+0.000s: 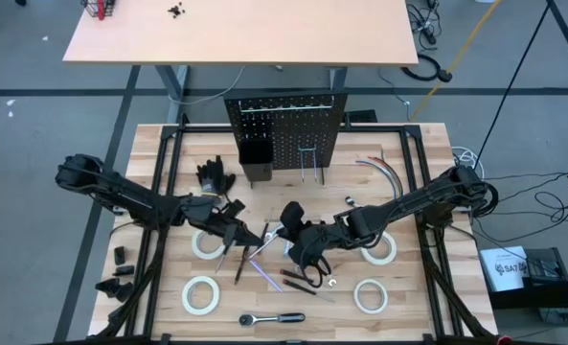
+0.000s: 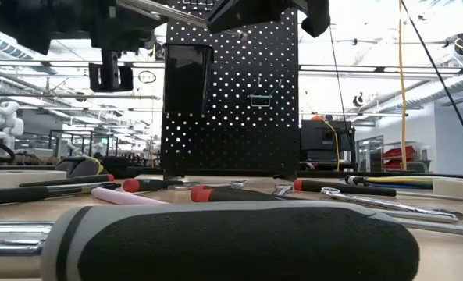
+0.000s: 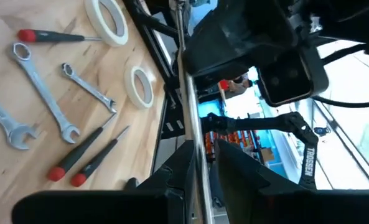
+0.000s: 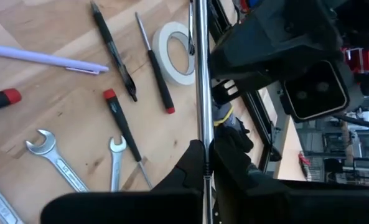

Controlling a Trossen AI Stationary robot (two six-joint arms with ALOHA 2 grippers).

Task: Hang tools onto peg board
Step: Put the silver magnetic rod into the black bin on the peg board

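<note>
Above the worktop, mid-air, the right pincer holds one slim steel tool.
From my left, the left pincer is open around the long silver wrench; the right pincer clamps it. Stiff, light, slippery: I'd grip the shank. Beyond stands the peg board.

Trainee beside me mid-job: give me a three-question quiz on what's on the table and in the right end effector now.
1. True or false: the ratchet hangs on the peg board.
2. How many white tape rolls lie on the table?
3. The right end effector is shut on: A) a slim silver tool; B) a glove; C) a screwdriver.
Key: 1 false, the ratchet lies on the table, away from the peg board; 2 four; 3 A.
</note>
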